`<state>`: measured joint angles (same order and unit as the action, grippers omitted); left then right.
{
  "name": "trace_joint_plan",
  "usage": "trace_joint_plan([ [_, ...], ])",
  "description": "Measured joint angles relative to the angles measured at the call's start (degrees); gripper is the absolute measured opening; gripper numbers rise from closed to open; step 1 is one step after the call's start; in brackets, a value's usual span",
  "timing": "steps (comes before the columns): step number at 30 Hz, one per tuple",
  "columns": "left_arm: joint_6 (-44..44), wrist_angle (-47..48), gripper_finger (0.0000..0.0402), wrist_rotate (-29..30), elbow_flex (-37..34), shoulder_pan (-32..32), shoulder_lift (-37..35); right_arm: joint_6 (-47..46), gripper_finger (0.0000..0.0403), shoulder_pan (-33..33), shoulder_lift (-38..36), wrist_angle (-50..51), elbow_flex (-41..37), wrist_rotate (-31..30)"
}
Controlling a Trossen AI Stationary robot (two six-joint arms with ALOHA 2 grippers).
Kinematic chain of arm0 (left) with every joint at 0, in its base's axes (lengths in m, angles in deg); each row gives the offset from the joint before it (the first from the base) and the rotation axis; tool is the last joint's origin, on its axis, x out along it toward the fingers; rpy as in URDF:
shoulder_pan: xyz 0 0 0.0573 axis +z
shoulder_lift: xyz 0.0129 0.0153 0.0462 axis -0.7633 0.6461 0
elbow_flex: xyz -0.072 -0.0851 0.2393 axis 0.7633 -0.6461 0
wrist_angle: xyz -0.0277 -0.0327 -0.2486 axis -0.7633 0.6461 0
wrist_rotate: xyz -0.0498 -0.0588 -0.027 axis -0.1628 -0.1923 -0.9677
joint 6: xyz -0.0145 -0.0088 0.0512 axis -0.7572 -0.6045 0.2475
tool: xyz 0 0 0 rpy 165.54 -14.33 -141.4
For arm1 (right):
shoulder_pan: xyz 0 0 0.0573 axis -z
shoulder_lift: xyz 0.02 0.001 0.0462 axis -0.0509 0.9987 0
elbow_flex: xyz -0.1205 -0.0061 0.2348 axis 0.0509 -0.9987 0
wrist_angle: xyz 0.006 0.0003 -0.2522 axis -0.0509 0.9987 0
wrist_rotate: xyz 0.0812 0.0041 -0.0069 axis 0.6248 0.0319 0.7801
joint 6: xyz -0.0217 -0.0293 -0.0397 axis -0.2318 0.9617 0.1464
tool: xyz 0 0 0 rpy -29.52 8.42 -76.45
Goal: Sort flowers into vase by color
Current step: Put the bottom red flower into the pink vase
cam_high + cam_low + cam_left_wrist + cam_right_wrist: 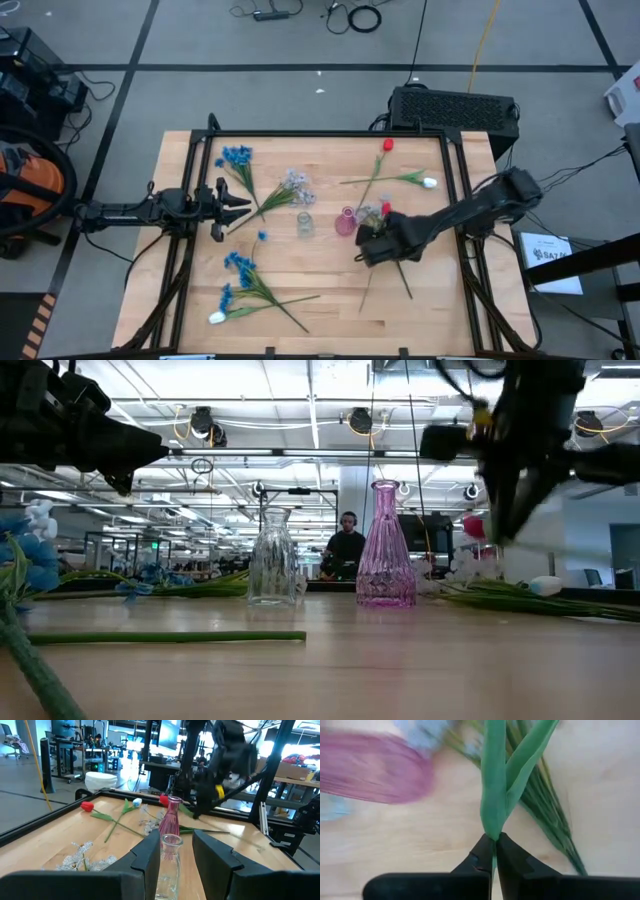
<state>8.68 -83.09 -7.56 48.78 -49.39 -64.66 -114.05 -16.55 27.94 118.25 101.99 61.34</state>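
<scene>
A pink vase (346,222) and a clear vase (304,224) stand upright at mid-table. My right gripper (376,240) hovers just right of the pink vase, pointing steeply down and shut on a green-stemmed flower (496,795). A red bud (385,209) shows beside the gripper, raised off the table in the low view (473,525). Another red tulip (387,146) and a white tulip (428,182) lie at the far right. Blue sprays (237,157) (240,265) and a lavender spray (297,185) lie on the left half. My left gripper (236,203) waits open and level at the left edge. My right gripper pinches the flower's stem between its two fingertips, where two long leaves join it (494,836). The fingers come from above, slanting down. The leaves stand out past the fingertips, above the tabletop. Which way the rest of the stem hangs is hidden by the gripper.
More green stems (405,280) lie on the wood near my right gripper, toward the near edge. A white bud (216,318) lies at the near left. A black frame rail (330,133) borders the table. A person (346,545) sits far behind it.
</scene>
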Motion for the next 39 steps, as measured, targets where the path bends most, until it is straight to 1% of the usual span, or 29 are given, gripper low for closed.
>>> trace_joint_plan([
  [3, 0.0, 0.0, 0.0121, 0.0, 0.0, 0.0, 0.0, 4.5, 0.0003, 0.0, -5.7, 5.2, 0.0, -2.5],
  [6, 0.0, 0.0, 0.0121, 0.0, 0.0, 0.0, 0.0, 11.0, 0.0003, 0.2, -10.2, 10.7, 0.0, -2.8],
  [8, 0.0, 0.0, 0.0121, 0.0, 0.0, 0.0, 0.0, 11.9, 0.0003, 1.1, -13.0, 15.9, 0.0, -3.4],
  [9, 0.0, 0.0, 0.0121, 0.0, 0.0, 0.0, 0.0, 13.1, 0.0003, 1.5, -14.3, 17.9, 0.0, -5.8],
  [11, 0.0, 0.0, 0.0121, 0.0, 0.0, 0.0, 0.0, 18.1, 0.0003, 2.4, -16.3, 18.6, 0.0, -15.4],
  [13, 0.0, 0.0, 0.0121, 0.0, 0.0, 0.0, 0.0, 24.9, 0.0003, 3.8, -18.6, 16.1, 0.0, -25.1],
  [14, 0.0, 0.0, 0.0121, 0.0, 0.0, 0.0, 0.0, 29.1, 0.0003, 4.8, -19.8, 13.9, 0.0, -28.3],
  [15, 0.0, 0.0, 0.0121, 0.0, 0.0, 0.0, 0.0, 33.7, 0.0003, 6.2, -20.9, 11.2, 0.0, -29.8],
  [16, 0.0, 0.0, 0.0121, 0.0, 0.0, 0.0, 0.0, 39.2, 0.0002, 7.9, -21.9, 8.1, 0.0, -30.1],
  [18, 0.0, 0.0, 0.0121, 0.0, 0.0, 0.0, 0.0, 51.4, 0.0002, 11.9, -23.0, 1.7, 0.0, -28.7],
  [21, 0.0, 0.0, 0.0121, 0.0, 0.0, 0.0, 0.0, 69.1, 0.0001, 17.4, -24.0, -8.5, 0.0, -24.3],
  [25, 0.0, 0.0, 0.0121, 0.0, 0.0, 0.0, 0.0, 85.1, 0.0001, 24.3, -24.9, -18.0, 0.1, -19.0],
  [27, 0.0, 0.0, 0.0121, 0.0, 0.0, 0.0, 0.0, 91.3, 0.0001, 27.7, -25.2, -20.7, 0.1, -14.6],
  [30, 0.0, 0.0, 0.0121, 0.0, 0.0, 0.0, 0.0, 98.9, 0.0001, 33.0, -25.2, -23.5, 0.1, -5.4],
  [32, 0.0, 0.0, 0.0121, 0.0, 0.0, 0.0, 0.0, 102.4, 0.0000, 36.3, -25.2, -24.1, 0.1, -1.0],
  [35, 0.0, 0.0, 0.0121, 0.0, 0.0, 0.0, 0.0, 107.1, 0.0000, 40.3, -25.3, -26.9, 0.1, 3.5],
  [39, 0.0, 0.0, 0.0121, 0.0, 0.0, 0.0, 0.0, 112.5, 0.0000, 44.0, -25.7, -33.1, -0.6, 13.2],
])
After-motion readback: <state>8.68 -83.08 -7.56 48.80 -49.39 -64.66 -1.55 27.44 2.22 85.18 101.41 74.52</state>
